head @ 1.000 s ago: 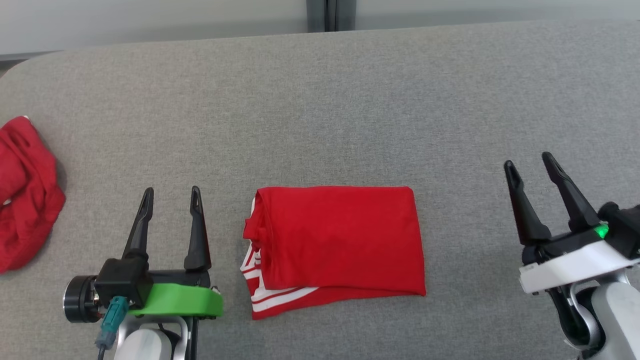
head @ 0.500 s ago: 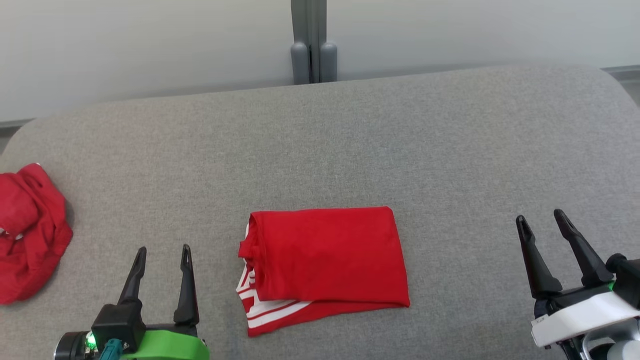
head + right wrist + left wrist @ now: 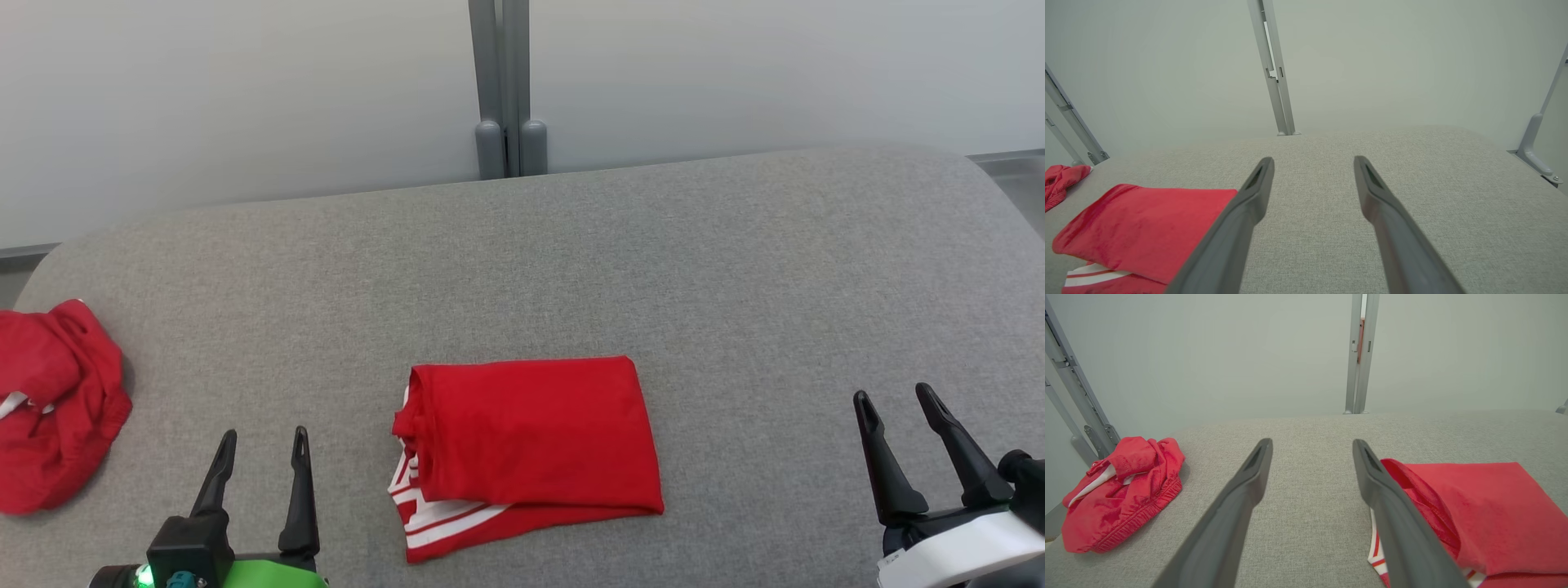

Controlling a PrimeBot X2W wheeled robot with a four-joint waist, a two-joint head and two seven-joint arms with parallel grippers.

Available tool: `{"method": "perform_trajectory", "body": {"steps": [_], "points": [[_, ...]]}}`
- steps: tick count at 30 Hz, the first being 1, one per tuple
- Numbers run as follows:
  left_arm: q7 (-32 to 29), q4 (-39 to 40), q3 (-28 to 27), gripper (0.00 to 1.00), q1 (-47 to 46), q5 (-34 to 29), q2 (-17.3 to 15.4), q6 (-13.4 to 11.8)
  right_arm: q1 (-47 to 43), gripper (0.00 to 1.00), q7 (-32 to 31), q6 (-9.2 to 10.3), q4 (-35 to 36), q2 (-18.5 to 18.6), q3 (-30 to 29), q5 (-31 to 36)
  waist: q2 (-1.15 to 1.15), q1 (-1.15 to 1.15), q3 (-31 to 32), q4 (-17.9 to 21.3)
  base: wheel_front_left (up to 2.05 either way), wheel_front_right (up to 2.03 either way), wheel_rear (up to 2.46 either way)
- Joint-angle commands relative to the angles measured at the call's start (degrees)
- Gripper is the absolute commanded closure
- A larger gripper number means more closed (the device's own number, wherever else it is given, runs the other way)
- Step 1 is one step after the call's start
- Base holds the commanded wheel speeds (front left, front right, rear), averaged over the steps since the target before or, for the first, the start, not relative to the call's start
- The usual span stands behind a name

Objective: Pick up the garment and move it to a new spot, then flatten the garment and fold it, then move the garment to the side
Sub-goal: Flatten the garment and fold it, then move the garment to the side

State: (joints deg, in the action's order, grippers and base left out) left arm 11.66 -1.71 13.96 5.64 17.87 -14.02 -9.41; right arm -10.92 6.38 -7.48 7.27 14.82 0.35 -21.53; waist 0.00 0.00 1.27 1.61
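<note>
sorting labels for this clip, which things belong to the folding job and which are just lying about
Job: folded red garment, left gripper, right gripper, grey table.
Lying about: crumpled red garment at table's left edge, grey post behind.

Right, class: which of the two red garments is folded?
The middle garment, a flat rectangle with white stripes showing near its left edge. The left garment is a crumpled heap.

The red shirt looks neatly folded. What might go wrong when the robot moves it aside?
The folded red garment with white stripes has loose layers along its left edge; pinching only the top layer may undo the fold. A crumpled red garment sits at the left end of the grey padded table, so pushing leftward could pile them together.
</note>
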Motion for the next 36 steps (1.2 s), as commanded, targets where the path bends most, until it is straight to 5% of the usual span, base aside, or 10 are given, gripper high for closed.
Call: {"method": "perform_trajectory", "body": {"steps": [1,15,21,36], "points": [[0.1,-0.1,-0.1,0.0,0.9,0.5,-0.5,-0.2,-0.6,0.0,-0.3,-0.02,0.4,-0.1,-0.3,0.2,0.0,0.0,0.0,0.0,0.0,0.0,0.0],[0.6,-0.4,0.2,0.0,-0.7,0.6,-0.7,-0.5,-0.6,0.0,-1.4,-0.02,1.1,-0.2,-1.4,0.2,0.0,0.0,-1.1,-0.7,0.0,0.0,0.0],[1.1,0.9,1.1,0.0,-5.0,-0.7,-0.1,-0.3,2.3,0.0,-2.3,-0.02,-1.7,1.0,0.0,-0.2,0.0,0.0,-6.1,-2.9,0.0,0.0,0.0],[3.2,-1.8,3.9,0.0,-16.0,-2.8,3.5,1.8,18.7,0.0,-0.8,-0.01,-24.3,0.6,18.1,-7.6,0.0,0.0,-15.0,-9.8,0.0,0.0,0.0]]}}
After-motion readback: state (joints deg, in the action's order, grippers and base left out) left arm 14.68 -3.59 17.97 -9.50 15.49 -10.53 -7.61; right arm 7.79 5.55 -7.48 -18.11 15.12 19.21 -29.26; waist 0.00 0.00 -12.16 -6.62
